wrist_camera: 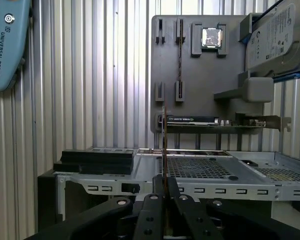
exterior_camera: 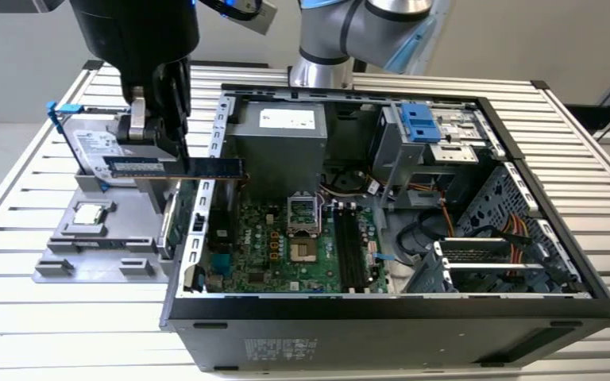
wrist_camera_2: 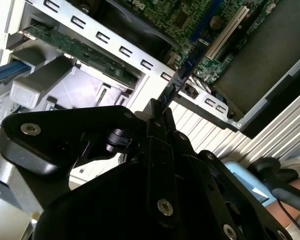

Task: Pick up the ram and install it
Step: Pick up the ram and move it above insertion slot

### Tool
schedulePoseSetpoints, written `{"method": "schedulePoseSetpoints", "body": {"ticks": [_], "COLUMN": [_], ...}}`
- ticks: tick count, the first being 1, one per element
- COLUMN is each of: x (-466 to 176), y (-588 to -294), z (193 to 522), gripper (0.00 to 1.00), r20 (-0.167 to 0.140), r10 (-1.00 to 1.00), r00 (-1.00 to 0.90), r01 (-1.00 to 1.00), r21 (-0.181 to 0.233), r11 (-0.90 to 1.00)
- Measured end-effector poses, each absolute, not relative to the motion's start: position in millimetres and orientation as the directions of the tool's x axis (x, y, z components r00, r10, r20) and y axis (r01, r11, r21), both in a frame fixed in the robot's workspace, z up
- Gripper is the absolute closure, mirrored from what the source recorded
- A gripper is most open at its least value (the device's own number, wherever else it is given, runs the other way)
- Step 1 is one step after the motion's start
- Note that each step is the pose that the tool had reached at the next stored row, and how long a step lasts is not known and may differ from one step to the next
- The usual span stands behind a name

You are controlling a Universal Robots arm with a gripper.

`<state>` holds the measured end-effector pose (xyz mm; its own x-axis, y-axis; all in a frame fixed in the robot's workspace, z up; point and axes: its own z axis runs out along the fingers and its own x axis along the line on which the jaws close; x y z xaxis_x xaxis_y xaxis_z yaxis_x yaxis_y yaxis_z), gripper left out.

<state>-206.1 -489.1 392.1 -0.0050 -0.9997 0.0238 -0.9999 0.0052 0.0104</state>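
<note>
Dark blue ram (exterior_camera: 207,167), black hand (exterior_camera: 161,152), silver-grey ribbed table (exterior_camera: 40,333).

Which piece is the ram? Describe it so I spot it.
Find the open computer case. Over its wall on the exterior view's left, the gripper clamps the ram: a long, thin stick with dark chips, unlike the square silver processor on the grey holder.

Robotics lab, slatted bench (exterior_camera: 29,317), open computer (exterior_camera: 390,333)
</note>
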Motion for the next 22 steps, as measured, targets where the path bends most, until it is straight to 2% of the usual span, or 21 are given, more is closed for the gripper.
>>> {"method": "schedulePoseSetpoints", "body": {"ticks": [22], "x": [-192.4], "y": [-489.1], "z": [392.1], "gripper": [1.00], "r20": [0.024], "r10": [-1.000], "r00": [-0.005], "r01": [-1.000], "r21": [0.011], "r11": [0.005]}}
